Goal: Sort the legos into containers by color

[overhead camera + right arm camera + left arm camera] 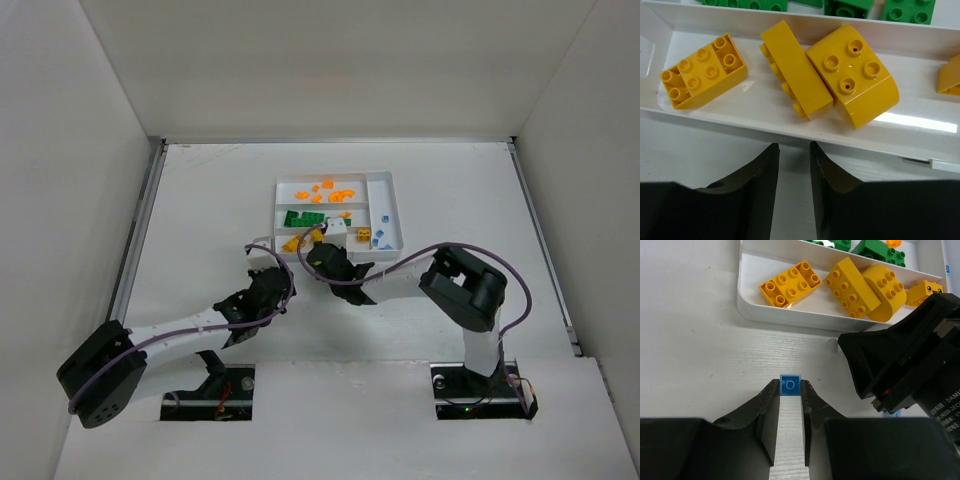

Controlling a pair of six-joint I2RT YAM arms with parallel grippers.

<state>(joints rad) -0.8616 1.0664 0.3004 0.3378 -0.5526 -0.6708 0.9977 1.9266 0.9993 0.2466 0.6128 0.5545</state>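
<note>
left end effector clamped on small blue lego, over bare counter, mid-counter, just short of tray's near wall. can't tell if it touches counter. tray sits toward counter's far edge, roughly centre. far long section: orange legos. middle: green legos. near: yellow legos. narrow crosswise section at right end: light blue legos. right end effector fingers slightly apart, nothing between, just outside near wall beside yellow legos.
</note>
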